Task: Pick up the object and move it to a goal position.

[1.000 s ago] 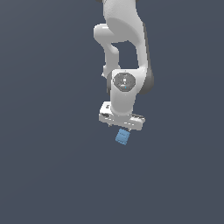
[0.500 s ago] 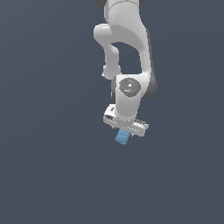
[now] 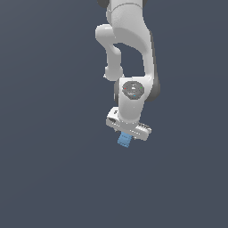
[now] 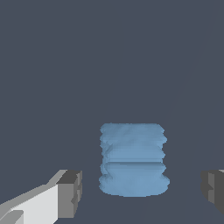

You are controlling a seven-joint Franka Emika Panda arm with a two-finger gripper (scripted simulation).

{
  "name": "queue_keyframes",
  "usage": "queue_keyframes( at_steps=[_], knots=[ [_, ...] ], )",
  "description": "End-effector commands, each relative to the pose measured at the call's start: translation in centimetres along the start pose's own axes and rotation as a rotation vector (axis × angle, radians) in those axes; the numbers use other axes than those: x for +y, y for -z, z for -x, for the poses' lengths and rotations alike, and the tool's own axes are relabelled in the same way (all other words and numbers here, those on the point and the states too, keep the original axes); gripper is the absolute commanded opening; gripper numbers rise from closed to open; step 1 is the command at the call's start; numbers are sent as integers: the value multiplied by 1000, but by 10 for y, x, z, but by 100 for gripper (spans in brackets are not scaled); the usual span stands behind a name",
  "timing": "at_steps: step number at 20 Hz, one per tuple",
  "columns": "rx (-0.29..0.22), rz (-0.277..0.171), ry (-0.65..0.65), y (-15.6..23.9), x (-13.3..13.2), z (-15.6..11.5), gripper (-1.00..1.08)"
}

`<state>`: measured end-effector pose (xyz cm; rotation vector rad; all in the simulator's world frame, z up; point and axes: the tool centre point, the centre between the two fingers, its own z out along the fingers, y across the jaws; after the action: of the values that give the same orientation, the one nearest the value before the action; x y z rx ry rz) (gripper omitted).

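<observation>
Wrist view, fingers: both dark pads show, one finger on a white link and the other at the frame edge. They stand spread, with a clear gap on each side of the object and no contact.
Wrist view, object: light-blue ridged block sits between the pads, nearer the white-link finger than the other, so it is off-centre in the span.
Wrist view, surface: flat grey-blue ground under and beyond the block. No rim, wall or other item is visible, and no goal marker.
Exterior view, gripper: gripper points down below the white arm, hand body tilted across the frame.
Exterior view, object: block shows just under the hand, partly hidden by it. Cannot tell from here whether it rests on the ground or is off it.
Risk 1: closing from this offset, the nearer finger would likely meet the block first and push or twist it before the far pad arrives.
Risk 2: ridged, rounded sides may give thin contact, so a slip on lifting is possible if the pads catch only the ridge crests.
Risk 3: no goal is visible, so the transfer direction cannot be judged here.
Room: open on every side in both views, with nothing near to collide with and no bench edge seen.
</observation>
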<state>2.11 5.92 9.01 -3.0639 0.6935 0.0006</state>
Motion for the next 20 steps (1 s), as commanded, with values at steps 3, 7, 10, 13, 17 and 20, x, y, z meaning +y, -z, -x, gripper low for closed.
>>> queue_keyframes(
  at_steps=[3,7,10,13,17,20],
  knots=[
    [0,0,-1,-13,0,0,100],
    [0,0,-3,-35,1,1,100],
    [0,0,-4,-45,1,1,100],
    [0,0,-4,-49,0,0,100],
    [0,0,-4,-49,0,0,-100],
    [0,0,-4,-49,0,0,-100]
  ],
)
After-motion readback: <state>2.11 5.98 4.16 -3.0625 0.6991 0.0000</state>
